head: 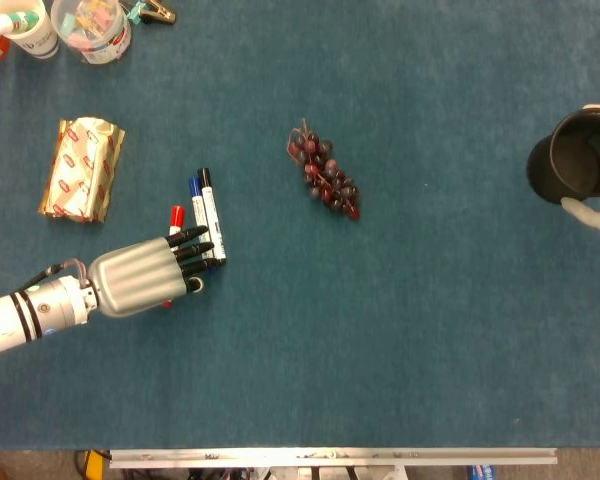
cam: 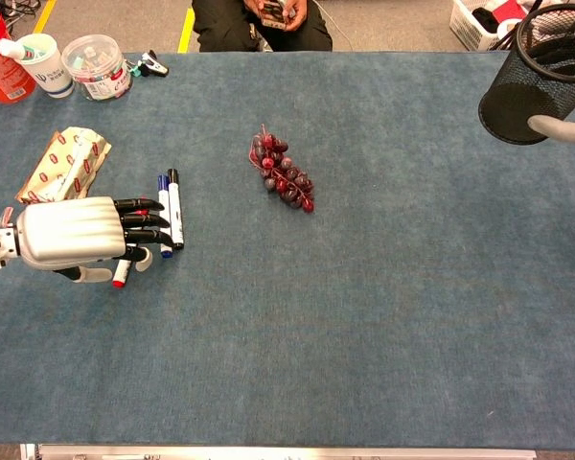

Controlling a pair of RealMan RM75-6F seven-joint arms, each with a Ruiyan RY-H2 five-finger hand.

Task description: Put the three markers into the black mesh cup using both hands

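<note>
The three markers lie side by side on the blue surface (cam: 364, 316), at its left part, their long axes running roughly away from the robot, near parallel. The red marker (head: 175, 215) is almost wholly under the left robot hand (head: 145, 277): only its cap shows past the dark fingertips (cam: 151, 220) in the head view, and its other end peeps out below the palm in the chest view. The blue marker (cam: 162, 192) and black marker (cam: 175, 216) lie just right of it, with the fingertips reaching over their lower halves. The left robot hand lies low and flat, palm down, fingers stretched straight and close together towards the right, so across the markers' length. Whether it already presses or pinches a marker I cannot tell.

The cup (cam: 546, 72) is well apart, at the far right edge, held up off the surface by the right robot hand (cam: 561, 127), of which only a pale finger shows against the mesh.

So the left hand is by far the nearer to the markers, and the carry will likely run rightward, past the grapes (cam: 283, 177), to meet the cup.
</note>
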